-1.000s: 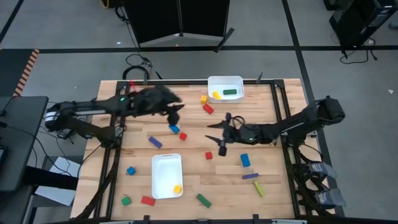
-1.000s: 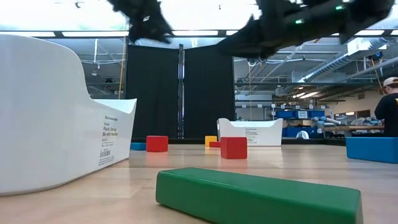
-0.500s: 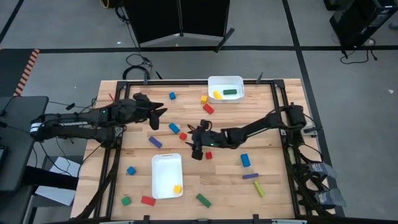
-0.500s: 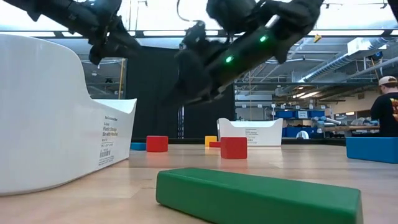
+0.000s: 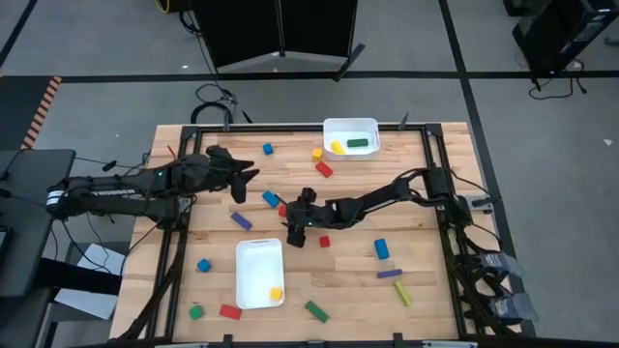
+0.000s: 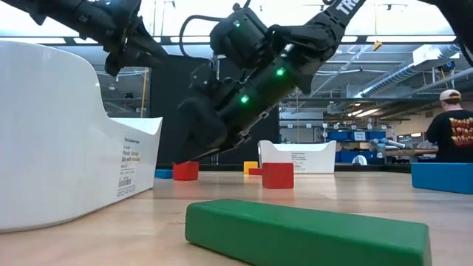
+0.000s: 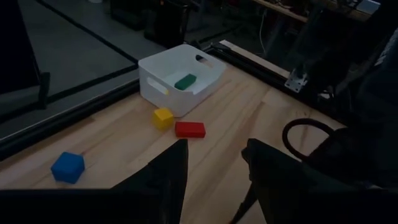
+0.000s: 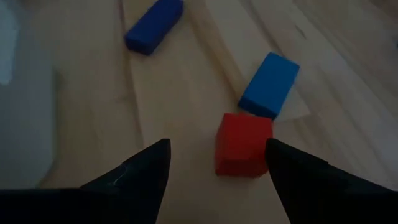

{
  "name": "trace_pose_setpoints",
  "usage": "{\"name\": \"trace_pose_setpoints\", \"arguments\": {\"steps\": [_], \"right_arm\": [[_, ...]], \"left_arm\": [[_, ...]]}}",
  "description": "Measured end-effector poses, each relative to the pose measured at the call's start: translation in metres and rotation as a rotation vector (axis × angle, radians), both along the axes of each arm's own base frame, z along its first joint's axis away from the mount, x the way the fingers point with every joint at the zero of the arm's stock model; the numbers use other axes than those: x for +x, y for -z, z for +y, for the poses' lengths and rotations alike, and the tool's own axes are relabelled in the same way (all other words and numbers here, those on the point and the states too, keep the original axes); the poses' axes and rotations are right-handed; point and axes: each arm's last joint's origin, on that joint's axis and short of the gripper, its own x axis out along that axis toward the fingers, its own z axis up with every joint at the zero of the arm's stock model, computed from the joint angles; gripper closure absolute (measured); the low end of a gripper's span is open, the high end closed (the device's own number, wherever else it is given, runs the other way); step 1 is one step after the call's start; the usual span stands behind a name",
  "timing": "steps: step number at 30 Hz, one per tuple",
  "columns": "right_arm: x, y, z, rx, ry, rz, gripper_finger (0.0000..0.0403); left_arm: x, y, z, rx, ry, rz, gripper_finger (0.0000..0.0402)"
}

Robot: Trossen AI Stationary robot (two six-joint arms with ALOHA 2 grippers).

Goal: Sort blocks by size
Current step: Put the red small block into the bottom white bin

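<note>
Sorting has barely begun. The far tray at 12 o'clock holds a green bar and a yellow block; the near tray holds one yellow cube. Most blocks still lie scattered on the desk. The right claw, spread, hovers beside the red cube at centre; the left claw, spread and empty, waits at 10 o'clock.

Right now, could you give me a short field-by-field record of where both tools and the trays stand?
right tool: open, low over the table, fingers on either side of the red cube, not yet closed on it
left tool: open, empty, hovering over the table's left half
near tray: holds one yellow cube
far tray: holds a green bar and a yellow block
</note>
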Motion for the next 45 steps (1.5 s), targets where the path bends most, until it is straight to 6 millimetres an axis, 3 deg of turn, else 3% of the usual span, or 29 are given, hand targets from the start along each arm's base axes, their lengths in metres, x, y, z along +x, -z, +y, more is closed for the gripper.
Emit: {"name": "trace_pose_setpoints", "arguments": {"steps": [9,17,23,29,45], "right_arm": [[0.001,-0.001,-0.009,-0.015,0.028,-0.007,0.0126],[0.004,-0.006,-0.007,-0.063,-0.031,-0.048,0.0093],[0.001,-0.001,-0.026,-0.047,-0.060,0.020,0.0079],[0.001,0.000,-0.040,-0.052,-0.140,0.044,0.0081],[-0.001,0.002,-0.041,-0.017,-0.210,0.067,0.0106]], "left_arm": [[0.000,0.000,-0.001,0.000,0.009,0.001,0.0229],[0.000,0.000,-0.001,0.001,0.009,0.004,0.0229],[0.000,0.000,-0.001,0.018,0.019,0.012,0.0229],[0.000,0.000,-0.001,0.020,0.019,0.013,0.0229],[0.000,0.000,-0.001,0.020,0.019,0.013,0.0229]]}}
